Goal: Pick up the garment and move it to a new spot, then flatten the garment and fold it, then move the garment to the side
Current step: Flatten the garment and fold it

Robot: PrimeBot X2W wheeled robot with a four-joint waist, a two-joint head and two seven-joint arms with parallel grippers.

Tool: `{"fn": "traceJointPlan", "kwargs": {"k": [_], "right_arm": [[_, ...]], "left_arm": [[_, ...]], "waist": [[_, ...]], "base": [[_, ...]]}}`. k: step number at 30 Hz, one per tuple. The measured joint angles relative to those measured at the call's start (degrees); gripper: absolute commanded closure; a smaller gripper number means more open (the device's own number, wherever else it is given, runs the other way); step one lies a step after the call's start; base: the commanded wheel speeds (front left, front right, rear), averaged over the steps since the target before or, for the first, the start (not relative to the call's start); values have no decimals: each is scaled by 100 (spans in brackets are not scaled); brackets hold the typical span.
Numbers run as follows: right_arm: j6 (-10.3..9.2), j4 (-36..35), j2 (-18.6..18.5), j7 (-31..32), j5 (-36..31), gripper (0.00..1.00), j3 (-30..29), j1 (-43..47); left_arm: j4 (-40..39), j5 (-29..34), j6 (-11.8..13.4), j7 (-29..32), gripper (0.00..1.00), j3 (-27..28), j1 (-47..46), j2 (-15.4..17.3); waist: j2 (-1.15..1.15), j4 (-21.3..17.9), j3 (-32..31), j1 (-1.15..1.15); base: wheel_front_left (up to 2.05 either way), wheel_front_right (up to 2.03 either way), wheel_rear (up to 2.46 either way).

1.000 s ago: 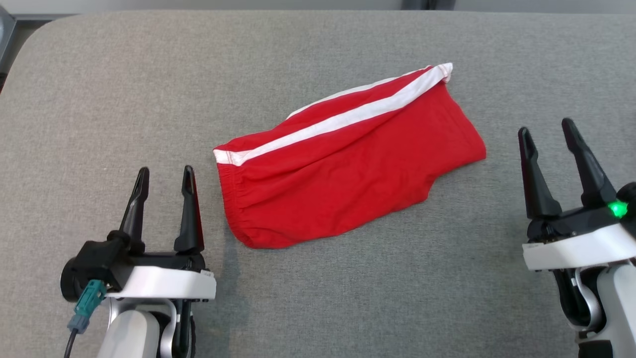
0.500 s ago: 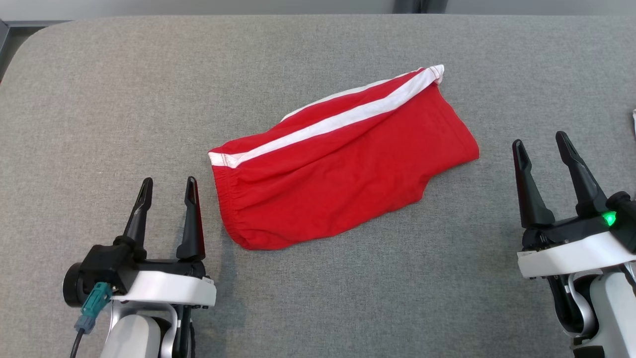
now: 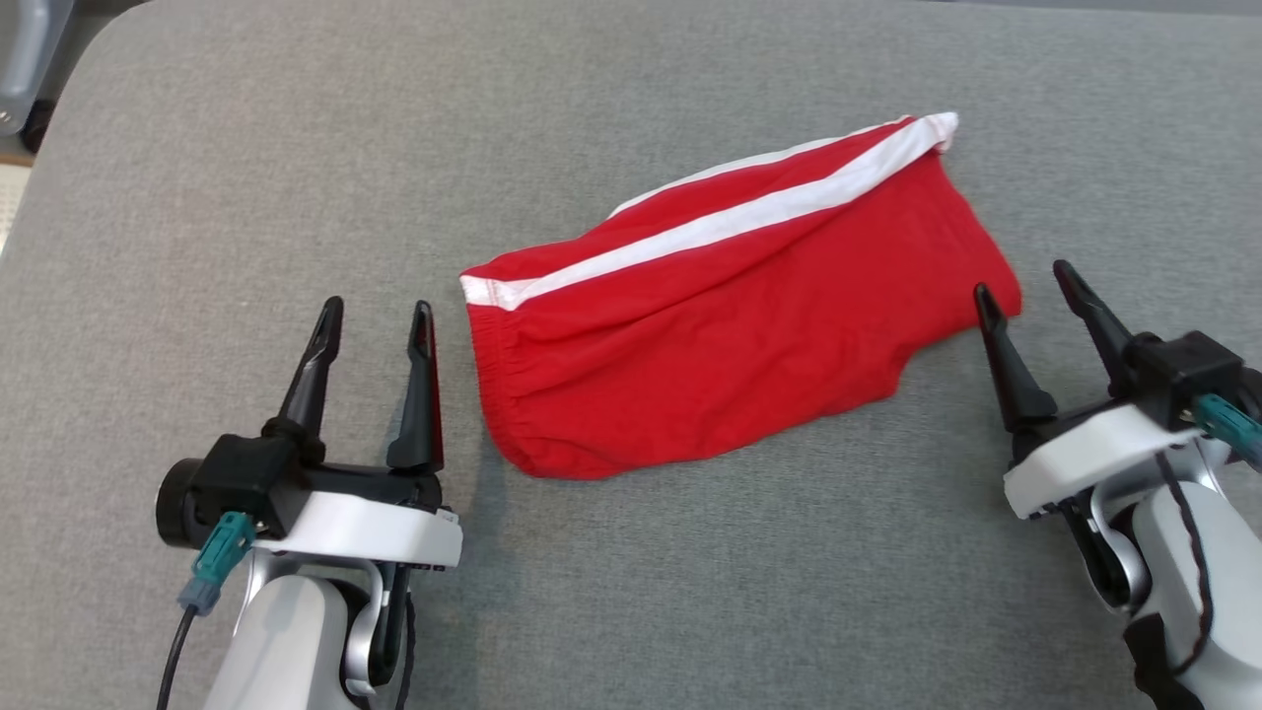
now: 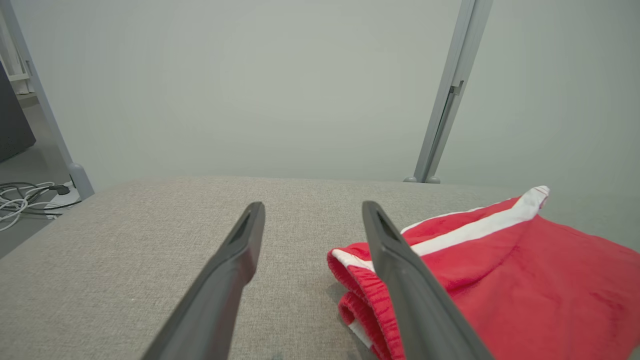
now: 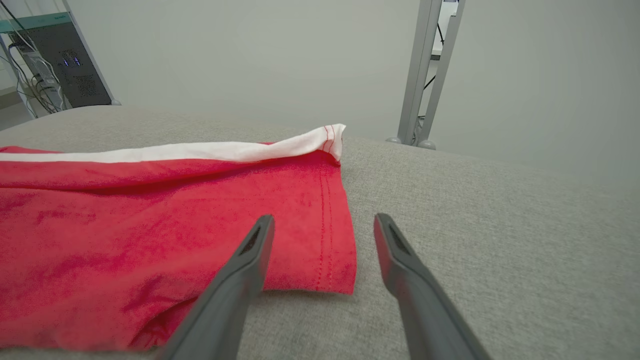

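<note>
On the table (image 3: 246,148): the garment (image 3: 739,335) — red shorts with a white stripe (image 3: 730,225) — lay slantwise near the middle, well clear of every rim.
Lie of the cloth: doubled leg over leg, it seemed, with two layers of waistband (image 4: 350,300) showing at the left end; soft wrinkles, no bunching.
Left hand (image 3: 378,304): fingers spread, holding nothing, just beside the waistband end.
Right hand (image 3: 1022,277): fingers spread, empty, with the hem corner (image 5: 342,277) lying between and ahead of them; whether a tip touched cloth I could not tell.
Progress: the scene fitted two stages — shorts resting where they waited to be lifted to a new spot, or shorts folded once with only the shift to the side left. The pictures did not settle which.
Edges: waistband and leg hem both lay exposed, one facing each hand.
Open room: bare table lay beyond the shorts, to the left and along the near side; a rounded table corner at far left and a metal post (image 4: 450,90) behind the far rim marked the limits.
</note>
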Motion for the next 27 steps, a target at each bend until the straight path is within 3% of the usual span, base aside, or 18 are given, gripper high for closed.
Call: {"fn": "traceJointPlan", "kwargs": {"k": [9,15,16,18,27], "right_arm": [[1,1411,104,9,302,0,455,-846],[1,2139,266,348,543,0,595,-1314],[1,2205,292,432,578,53,658,-1377],[1,2286,323,541,660,100,751,-1472],[1,2169,309,280,1246,100,970,-1391]], "left_arm": [[41,-92,100,0,0,-183,-90,0],[77,-77,100,0,0,-143,-132,1],[78,-76,100,0,0,-142,-151,0],[78,-67,99,0,0,-141,-171,-3],[145,-78,92,0,0,-125,-175,-2]], "waist": [[0,229,171,0],[0,203,199,0],[0,190,197,0],[0,162,189,0],[0,47,89,0]], "base": [[0,0,0],[0,0,0],[0,0,0],[0,0,0],[0,0,0]]}}
